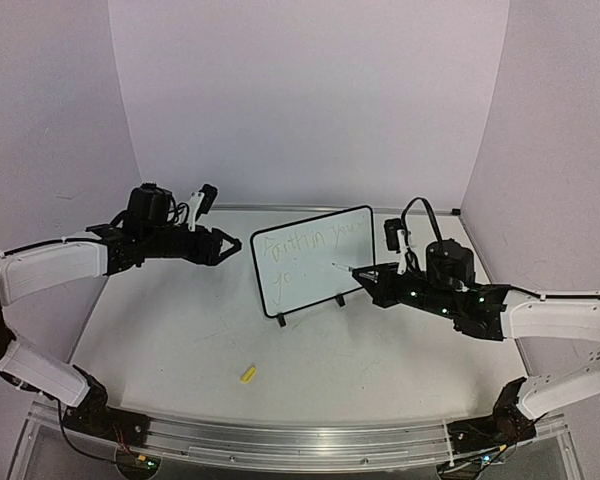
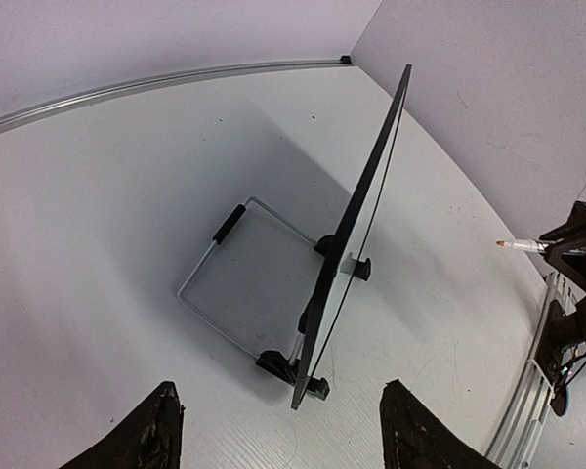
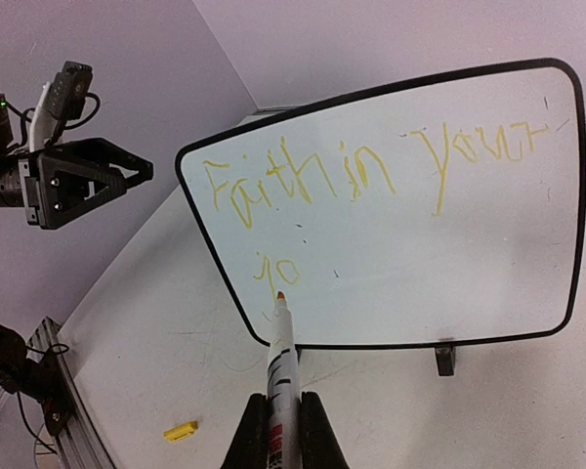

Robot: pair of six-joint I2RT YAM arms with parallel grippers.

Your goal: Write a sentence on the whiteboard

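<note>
The whiteboard (image 1: 315, 275) stands upright mid-table on two black clip feet, seen edge-on in the left wrist view (image 2: 356, 220) and face-on in the right wrist view (image 3: 449, 254). The sentence (image 3: 361, 171) is yellow handwriting: one line across the top and two letters below it. My right gripper (image 3: 281, 408) is shut on a white marker (image 3: 281, 357). The marker's orange tip hangs just under those two letters, a short way off the board. My left gripper (image 1: 232, 246) is open and empty, just left of the board's left edge; the left wrist view (image 2: 278, 415) shows it apart from the board.
A yellow marker cap (image 1: 248, 373) lies on the table in front of the board. A wire stand (image 2: 225, 283) props the board from behind. An aluminium rail (image 1: 300, 440) runs along the near edge, and walls close in the back and sides.
</note>
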